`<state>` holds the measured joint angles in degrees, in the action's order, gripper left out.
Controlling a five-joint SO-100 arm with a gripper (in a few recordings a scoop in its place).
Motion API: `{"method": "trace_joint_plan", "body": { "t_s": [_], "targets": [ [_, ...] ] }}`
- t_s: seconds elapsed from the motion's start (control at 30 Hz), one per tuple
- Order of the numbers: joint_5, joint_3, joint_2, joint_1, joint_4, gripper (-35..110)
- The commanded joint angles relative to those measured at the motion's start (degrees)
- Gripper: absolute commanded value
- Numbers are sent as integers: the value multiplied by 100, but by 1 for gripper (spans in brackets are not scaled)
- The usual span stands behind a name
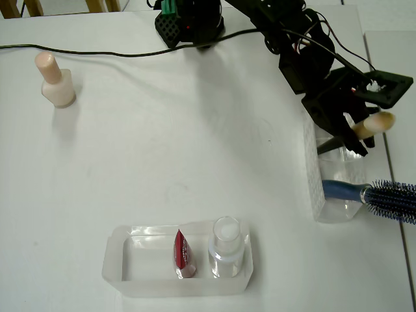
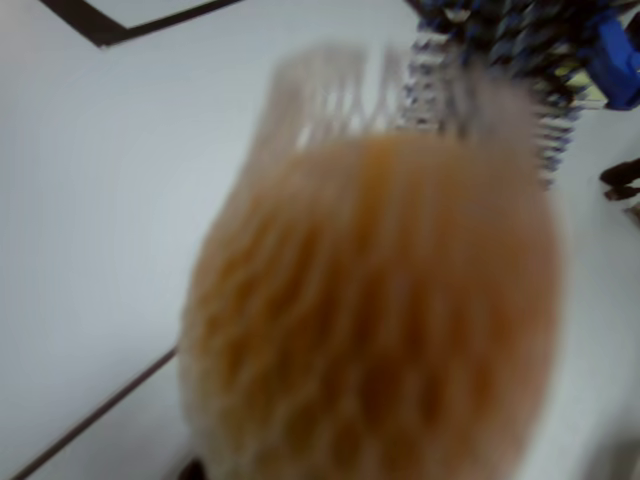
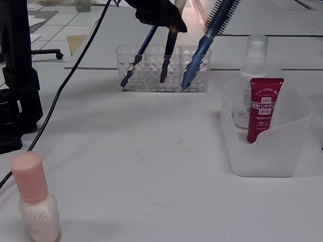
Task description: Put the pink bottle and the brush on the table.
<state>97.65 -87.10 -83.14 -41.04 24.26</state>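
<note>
The pink bottle [image 1: 55, 81] stands upright on the white table [image 1: 195, 169] at the far left, well away from the arm; the fixed view has the bottle [image 3: 33, 201] at the front left. The brush [image 1: 382, 121] leans in the clear holder [image 1: 318, 182] at the right, its cream tip sticking out. My gripper [image 1: 359, 128] is shut on the brush just below the tip. In the fixed view the black handle [image 3: 168, 55] still reaches down into the holder [image 3: 161, 75] beneath my gripper [image 3: 169, 22]. Blurred bristles [image 2: 370, 320] crowd the wrist view.
A blue-handled hairbrush [image 1: 377, 197] and a thin dark pencil [image 3: 136, 55] share the holder. A clear tray [image 1: 130, 270] near the front holds a red tube [image 1: 182, 253] and a clear bottle [image 1: 226, 250]. A black cable [image 1: 97, 51] crosses the back of the table.
</note>
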Motion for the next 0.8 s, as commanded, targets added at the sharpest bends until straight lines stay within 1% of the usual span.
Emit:
{"method": "trace_joint_plan", "body": {
  "t_s": [0.0, 0.37, 0.77],
  "targets": [
    [-26, 70, -694, 18, 264, 0],
    [-396, 527, -1758, 44, 1784, 0],
    [-624, 1617, -2426, 158, 3331, 0]
  ]
}}
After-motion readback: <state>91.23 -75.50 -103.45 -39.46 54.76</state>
